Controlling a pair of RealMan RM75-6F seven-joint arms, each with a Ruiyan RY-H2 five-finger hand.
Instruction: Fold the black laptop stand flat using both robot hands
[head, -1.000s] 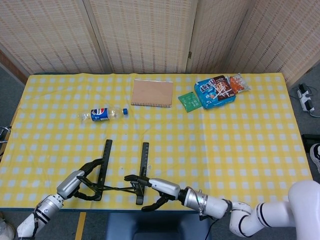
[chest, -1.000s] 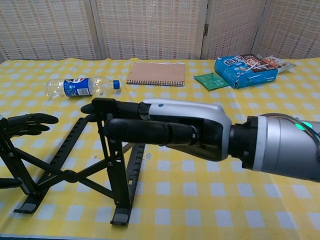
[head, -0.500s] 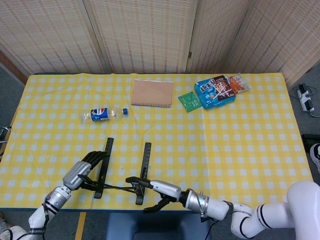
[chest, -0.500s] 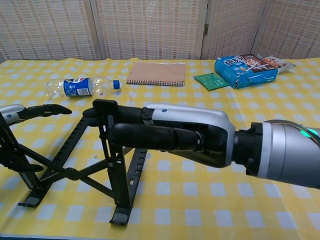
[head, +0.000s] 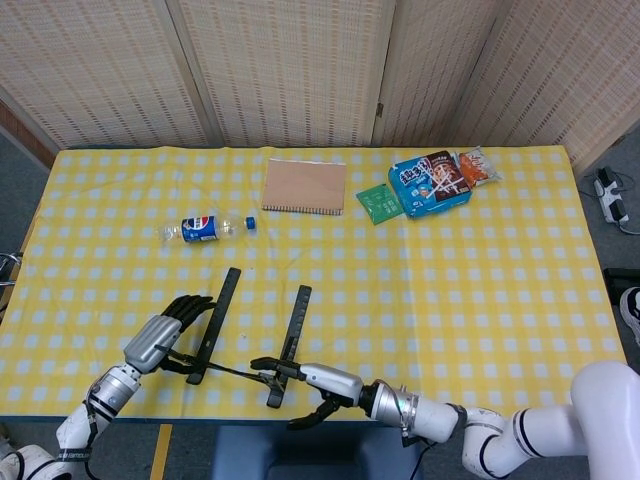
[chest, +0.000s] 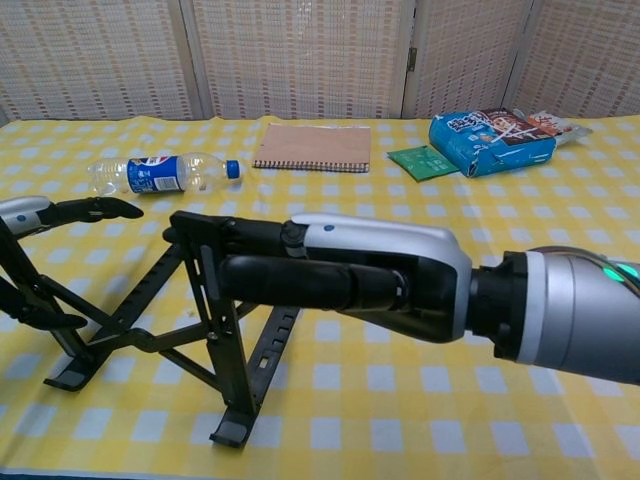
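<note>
**Tech:** Near the table's front edge, on the yellow checked tablecloth (head: 480, 300), sits the black laptop stand (head: 245, 330). Compared with a second ago, its two rails have swung to slant right at the far ends, and the whole frame has shifted slightly rightward. In the chest view the right upright leans more to the left. Read this as the fold starting, not finished: the cross-braces remain raised.

**Operator:** What are my hands doing?

**Tech:** Your right hand (chest: 330, 270) reaches along the right upright, fingers lying against its top; it has stayed on that member through the last second. Whether it truly clamps the bar or only presses on it, you cannot tell from either view. Your left hand (head: 165, 330) sits at the left rail, fingers extended and apart over it; it has moved up from the frame's front end. A grip there is not visible.

**Operator:** Anything nearby to mind?

**Tech:** Well behind the stand lie the notebook (head: 305, 186), the snack bags (head: 430, 183) and the plastic bottle (head: 205, 228). All are unmoved.
</note>
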